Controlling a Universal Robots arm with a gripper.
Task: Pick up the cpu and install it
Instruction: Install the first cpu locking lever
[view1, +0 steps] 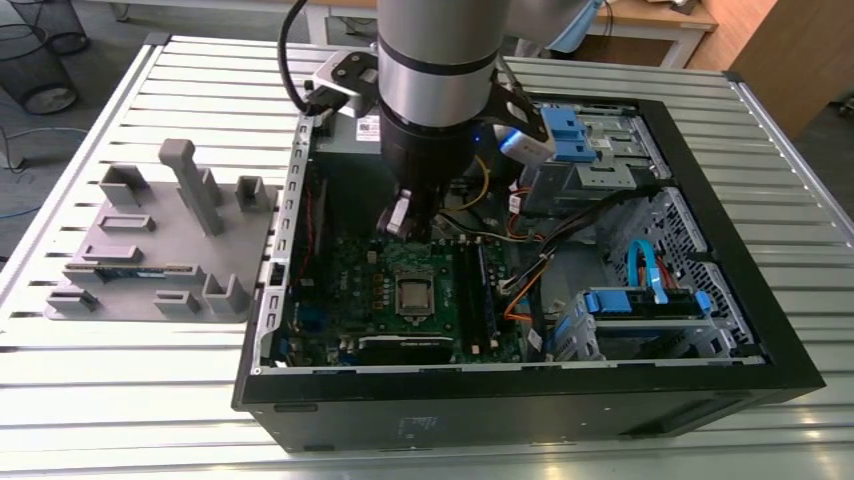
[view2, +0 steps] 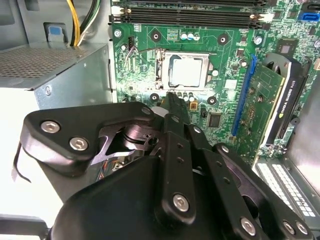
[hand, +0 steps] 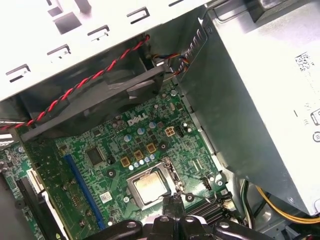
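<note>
Exterior view: cpu (view1: 415, 294) lies socketed at the gripper's (view1: 400, 222) six o'clock; jaws seemingly together, empty. Light, stiff, probably fragile: hold its edges.

Open computer case (view1: 534, 415) is giving access from the top. Slatted bench (view1: 120, 400) is lying free at the exterior view's lower left. Inside, the space straight above the cpu (view1: 415, 293) in its socket is sitting open, with the board around it low and flat. Arm (view1: 434, 80) is hanging over the case's upper middle in the exterior view, fingers (view1: 399, 216) pressed together just above the board, near the socket. Grey power supply box (hand: 260, 100) is walling one side, fan (hand: 100, 105) with red-black wire another. Memory slots (view1: 470, 290) are running just beside the socket toward the exterior view's right. Cable bundle (view1: 541, 265) and blue drive cage (view1: 641, 305) are crowding beyond them. Grey fixture (view1: 160, 250) is taking up bench at the exterior view's left.
</note>
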